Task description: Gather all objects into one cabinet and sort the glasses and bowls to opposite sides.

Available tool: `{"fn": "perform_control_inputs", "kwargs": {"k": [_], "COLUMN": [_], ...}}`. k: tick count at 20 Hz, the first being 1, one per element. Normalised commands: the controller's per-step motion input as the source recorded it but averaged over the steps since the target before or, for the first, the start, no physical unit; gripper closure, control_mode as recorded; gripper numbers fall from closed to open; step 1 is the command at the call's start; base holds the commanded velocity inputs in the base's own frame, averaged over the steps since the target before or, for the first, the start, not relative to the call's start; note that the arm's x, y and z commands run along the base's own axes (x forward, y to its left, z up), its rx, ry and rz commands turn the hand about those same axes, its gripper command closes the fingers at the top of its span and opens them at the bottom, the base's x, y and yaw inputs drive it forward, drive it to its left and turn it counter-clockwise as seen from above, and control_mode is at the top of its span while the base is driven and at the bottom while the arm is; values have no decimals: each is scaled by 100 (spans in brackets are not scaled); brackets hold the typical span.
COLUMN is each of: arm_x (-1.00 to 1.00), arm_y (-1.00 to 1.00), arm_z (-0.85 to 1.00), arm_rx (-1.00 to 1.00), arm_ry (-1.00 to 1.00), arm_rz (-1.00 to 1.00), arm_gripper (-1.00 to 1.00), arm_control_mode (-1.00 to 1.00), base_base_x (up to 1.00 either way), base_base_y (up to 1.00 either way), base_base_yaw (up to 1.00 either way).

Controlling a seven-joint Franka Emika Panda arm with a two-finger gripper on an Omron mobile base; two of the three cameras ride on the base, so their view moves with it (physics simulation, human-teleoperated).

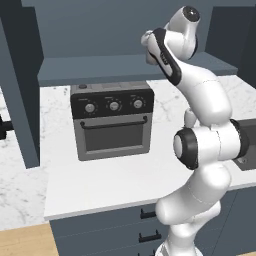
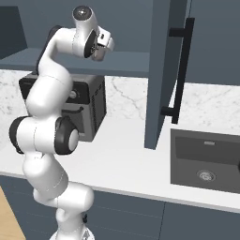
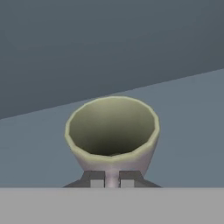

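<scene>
One beige mug [image 3: 112, 133] is pinched by its handle in the narrowly closed claw [image 3: 112, 178], held just above the cabinet [image 3: 175, 131] shelf, where it could be tipped if released too high.

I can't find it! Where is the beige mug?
The beige mug is in the hand view, pinched by the gripper, above a slate-blue shelf.

Glossy white arm [image 1: 200, 145] of rounded, bulbous segments — black bands ring the joints, and a dark round cap sits at the top. Small grey fingertips [image 3: 93, 178], squarish, flank a narrow gap.
</scene>
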Motion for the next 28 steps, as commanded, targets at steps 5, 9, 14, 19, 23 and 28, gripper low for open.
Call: {"fn": "perform_control_inputs", "kwargs": {"k": [5, 9, 14, 19, 23, 28], "arm_x": [-28, -54, -55, -55, -85, -100], "arm_y": [0, 0, 0, 0, 0, 0], "arm_z": [0, 1, 15, 22, 19, 9], "arm_rx": [0, 0, 0, -10, -16, -17], "arm_ry": [0, -2, -5, -3, -3, -3], "arm_rz": [0, 0, 0, 7, 11, 10], "arm_gripper": [100, 100, 100, 100, 100, 100], "arm_control_mode": [-100, -100, -100, -100, -100, -100], "base_base_x": [0, 0, 0, 0, 0, 0], "base_base_y": [0, 0, 0, 0, 0, 0], "base_base_yaw": [0, 0, 0, 0, 0, 0]}}
